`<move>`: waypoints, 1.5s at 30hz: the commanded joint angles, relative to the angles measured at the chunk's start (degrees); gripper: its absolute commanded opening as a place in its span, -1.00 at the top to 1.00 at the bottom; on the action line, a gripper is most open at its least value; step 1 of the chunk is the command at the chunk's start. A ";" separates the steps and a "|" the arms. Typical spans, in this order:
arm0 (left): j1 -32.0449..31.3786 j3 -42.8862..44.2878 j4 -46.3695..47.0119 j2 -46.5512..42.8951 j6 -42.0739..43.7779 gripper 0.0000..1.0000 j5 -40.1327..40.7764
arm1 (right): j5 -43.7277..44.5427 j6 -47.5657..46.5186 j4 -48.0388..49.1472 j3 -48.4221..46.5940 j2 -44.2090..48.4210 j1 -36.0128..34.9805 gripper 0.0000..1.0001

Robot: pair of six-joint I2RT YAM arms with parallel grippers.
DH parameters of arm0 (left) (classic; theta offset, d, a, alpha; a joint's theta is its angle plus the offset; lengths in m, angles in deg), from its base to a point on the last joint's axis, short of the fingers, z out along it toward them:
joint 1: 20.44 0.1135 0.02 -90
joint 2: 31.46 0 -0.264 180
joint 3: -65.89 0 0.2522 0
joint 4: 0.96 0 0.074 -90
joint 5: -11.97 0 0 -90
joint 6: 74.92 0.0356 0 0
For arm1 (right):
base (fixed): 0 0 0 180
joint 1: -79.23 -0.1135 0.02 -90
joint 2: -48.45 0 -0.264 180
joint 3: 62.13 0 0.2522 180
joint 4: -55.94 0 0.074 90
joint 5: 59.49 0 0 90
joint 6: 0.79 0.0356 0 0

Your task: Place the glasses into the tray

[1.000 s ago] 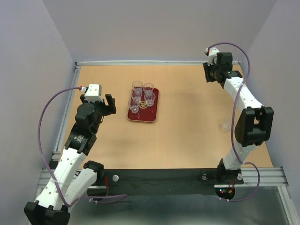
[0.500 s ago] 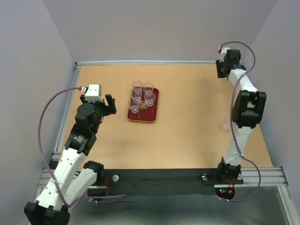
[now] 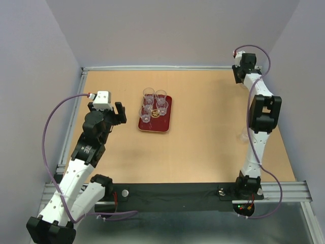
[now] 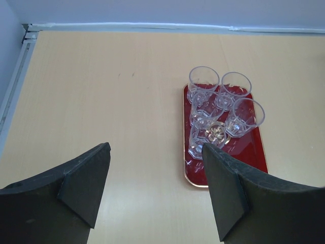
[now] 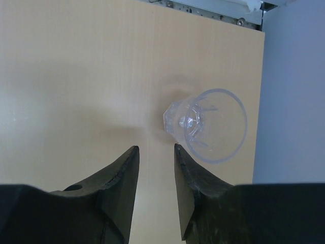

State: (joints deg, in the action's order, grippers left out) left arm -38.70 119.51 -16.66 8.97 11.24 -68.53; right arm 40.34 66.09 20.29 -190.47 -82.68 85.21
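Note:
The dark red tray [image 3: 161,125] lies on the wooden table left of centre. Several clear glasses [image 3: 154,105] stand upright on its far half. In the left wrist view the tray [image 4: 250,154] and its glasses [image 4: 217,108] sit ahead and to the right. My left gripper [image 3: 118,113] is open and empty, to the left of the tray, its tips [image 4: 155,147] over bare wood. One more glass [image 3: 244,135] stands near the table's right edge, partly behind the right arm. My right gripper [image 3: 237,75] is low at the far right. It is open and empty [image 5: 155,147], with another glass below, just right of its fingers.
A metal rail [image 3: 71,127] runs along the table's left edge and a wall stands behind the far edge. The table's right edge [image 5: 258,101] lies just past the two glasses outside the tray. Bare wood lies between the tray and the right arm.
The right arm has swung down and back toward the far right corner and stands straighter. The left arm, the tray and the glasses have not moved.

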 commanded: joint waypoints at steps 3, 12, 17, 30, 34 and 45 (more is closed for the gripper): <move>-0.02 -0.39 3.08 -0.35 0.67 -0.67 0.52 | 5.10 -2.90 2.11 -4.94 -2.19 0.35 0.21; -0.02 -0.57 3.08 -0.26 0.58 -0.67 0.52 | 5.82 -4.66 2.82 -3.89 -2.02 0.61 0.21; -0.02 -0.57 3.08 -0.26 0.67 -0.67 0.61 | 7.05 -5.36 3.70 -4.24 -3.16 0.79 0.21; -0.02 -0.48 2.99 0.09 0.67 -0.67 0.96 | 4.77 -6.24 3.78 -3.98 -5.54 1.76 0.27; -0.02 -0.57 2.99 0.09 0.76 -0.67 1.05 | 3.80 -6.24 3.78 -3.02 -4.84 1.84 0.63; -0.02 -0.57 2.90 -0.43 0.76 -0.67 0.96 | -3.90 -7.38 3.78 4.88 3.31 1.84 0.99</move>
State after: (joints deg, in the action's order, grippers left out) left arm -38.70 119.51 -16.66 9.30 11.24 -68.27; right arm 42.74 58.88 23.94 -188.92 -86.33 86.71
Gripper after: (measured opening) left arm 0.836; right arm 0.079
